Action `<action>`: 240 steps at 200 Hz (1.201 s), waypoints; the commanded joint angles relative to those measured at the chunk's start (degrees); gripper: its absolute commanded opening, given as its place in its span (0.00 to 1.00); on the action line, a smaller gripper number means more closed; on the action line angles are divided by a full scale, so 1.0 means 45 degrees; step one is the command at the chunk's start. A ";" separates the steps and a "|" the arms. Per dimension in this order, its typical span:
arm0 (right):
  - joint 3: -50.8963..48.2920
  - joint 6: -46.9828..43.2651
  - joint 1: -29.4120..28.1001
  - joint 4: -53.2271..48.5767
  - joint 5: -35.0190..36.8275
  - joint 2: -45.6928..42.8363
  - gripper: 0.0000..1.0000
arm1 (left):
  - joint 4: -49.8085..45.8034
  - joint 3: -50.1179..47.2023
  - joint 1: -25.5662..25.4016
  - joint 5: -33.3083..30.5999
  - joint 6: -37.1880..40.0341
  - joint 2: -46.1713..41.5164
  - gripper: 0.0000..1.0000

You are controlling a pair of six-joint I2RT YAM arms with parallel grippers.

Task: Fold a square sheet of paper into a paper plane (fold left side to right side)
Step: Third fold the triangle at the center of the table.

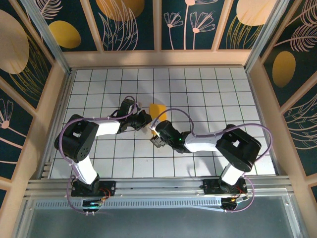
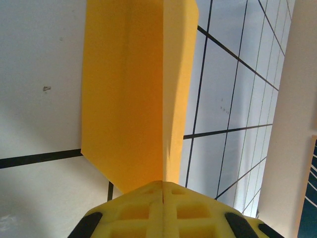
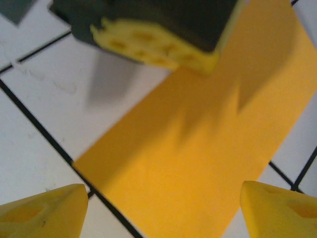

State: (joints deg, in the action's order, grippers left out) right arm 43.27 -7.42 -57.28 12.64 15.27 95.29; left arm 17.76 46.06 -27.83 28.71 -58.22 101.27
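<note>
I've got the left gripper (image 2: 162, 187) pinching the folded sheet of paper (image 2: 129, 99) at its raised crease, anchoring it mid-way across the tabletop (image 1: 223, 94), while the right gripper (image 3: 163, 210) hangs spread above, probably ready to press.

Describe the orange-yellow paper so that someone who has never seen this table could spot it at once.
Start with the white gridded table and look near its middle. There the folded orange-yellow paper rests on it, one end pinched in the shut left hand. Unlike the orange ovals on the dark-blue walls, it is small, straight-edged and down on the table.
</note>
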 commanded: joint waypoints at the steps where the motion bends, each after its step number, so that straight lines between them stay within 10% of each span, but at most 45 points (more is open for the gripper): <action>1: 0.0576 -0.0477 -0.0046 0.0609 0.0254 0.0331 0.74 | -0.0112 -0.0066 -0.0104 0.0162 -0.0145 -0.0277 0.00; 57: 0.0471 -0.0152 -0.0026 0.0402 0.0009 0.0428 0.37 | -0.0443 0.0085 -0.0104 0.0000 0.0116 -0.0269 0.00; 91: 0.0332 0.0281 0.0187 -0.0069 -0.0578 0.0263 0.00 | -0.0579 -0.0018 0.0074 -0.0706 0.0346 -0.1095 0.22; 137: 0.0056 0.1502 0.1454 -0.0483 -0.3915 -0.0416 0.00 | -0.1726 -0.0141 0.1123 -0.0756 0.1173 -0.2291 0.34; 179: -0.0175 0.2610 0.3007 -0.0349 -0.7973 -0.0427 0.00 | -0.2434 0.0693 0.1150 -0.0182 0.2140 -0.1983 0.21; 240: -0.0045 0.2976 0.3643 -0.0271 -0.9737 0.0241 0.00 | -0.2920 0.2784 0.0279 0.0393 0.2845 0.0661 0.10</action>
State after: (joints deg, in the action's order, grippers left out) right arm 43.33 4.45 -41.28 11.38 -23.09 94.87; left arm 7.46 54.41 -25.10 28.58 -48.12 100.14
